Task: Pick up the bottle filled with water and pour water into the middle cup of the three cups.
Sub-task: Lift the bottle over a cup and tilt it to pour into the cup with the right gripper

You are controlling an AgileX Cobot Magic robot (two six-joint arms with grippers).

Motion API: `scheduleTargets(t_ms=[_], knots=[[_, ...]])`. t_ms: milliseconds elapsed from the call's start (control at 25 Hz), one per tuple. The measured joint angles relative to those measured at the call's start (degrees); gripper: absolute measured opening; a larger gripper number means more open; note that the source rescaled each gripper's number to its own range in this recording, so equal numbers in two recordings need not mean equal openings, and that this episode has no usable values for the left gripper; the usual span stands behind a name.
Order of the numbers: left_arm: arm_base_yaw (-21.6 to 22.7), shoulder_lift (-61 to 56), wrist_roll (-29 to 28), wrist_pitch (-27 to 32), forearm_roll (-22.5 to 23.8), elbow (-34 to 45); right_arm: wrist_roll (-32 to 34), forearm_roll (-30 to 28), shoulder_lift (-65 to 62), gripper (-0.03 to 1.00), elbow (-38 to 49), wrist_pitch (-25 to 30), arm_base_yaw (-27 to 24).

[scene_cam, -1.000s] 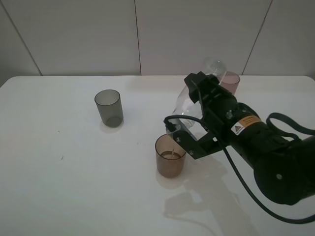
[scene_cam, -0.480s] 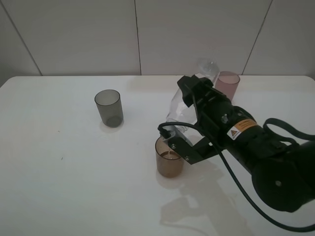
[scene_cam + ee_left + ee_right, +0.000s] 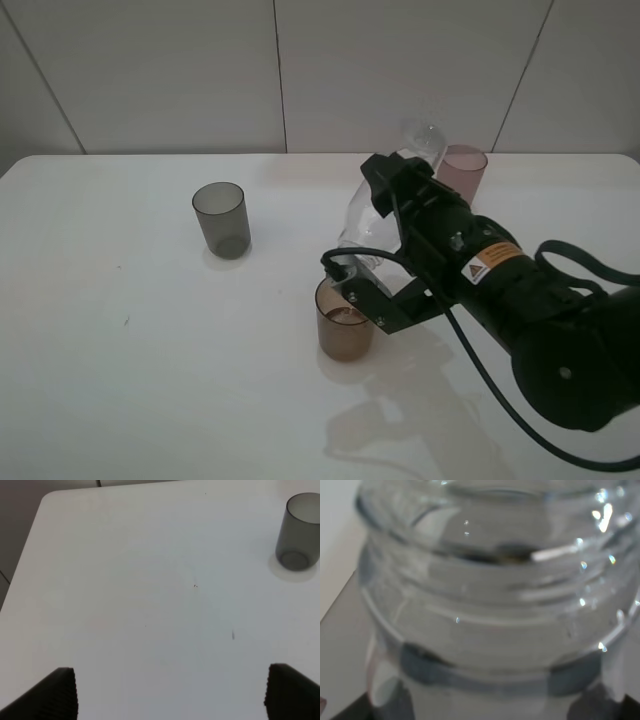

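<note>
My right gripper (image 3: 388,238) is shut on the clear bottle (image 3: 362,215). It holds the bottle tilted steeply, base up at the back and open neck down over the rim of the amber-brown middle cup (image 3: 345,325). The bottle's ribbed clear wall fills the right wrist view (image 3: 490,605). I cannot make out a stream of water. The smoky grey cup (image 3: 221,220) stands to the left and the pinkish-mauve cup (image 3: 463,170) at the back right. My left gripper (image 3: 170,695) is open and empty above bare table, and does not show in the exterior view.
The white table (image 3: 120,380) has its far edge against a tiled wall. The grey cup also shows in the left wrist view (image 3: 299,540). The right arm's black body (image 3: 540,310) and cable hang over the table's right side.
The right gripper has shifted left and kept the bottle tipped, its neck still over the amber cup. Over the last half second nothing visibly moved.
</note>
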Motion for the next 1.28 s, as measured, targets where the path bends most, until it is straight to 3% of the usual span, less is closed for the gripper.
scheduleTargets(t_ms=[400,800,1000,1280], knots=[[0.0,0.0,0.0,0.0,0.0,0.0,0.63,0.19,0.0,0.0,0.0,1.24,0.0],[0.0,0.0,0.0,0.0,0.0,0.0,10.18,2.23,-0.06,0.0,0.0,5.16,0.0],[0.0,0.0,0.0,0.0,0.0,0.0,15.45,4.68,-3.42,0.0,-1.85,12.42,-0.06],[0.0,0.0,0.0,0.0,0.0,0.0,29.27,6.23,-9.83,0.0,-4.95,25.82,-4.6]])
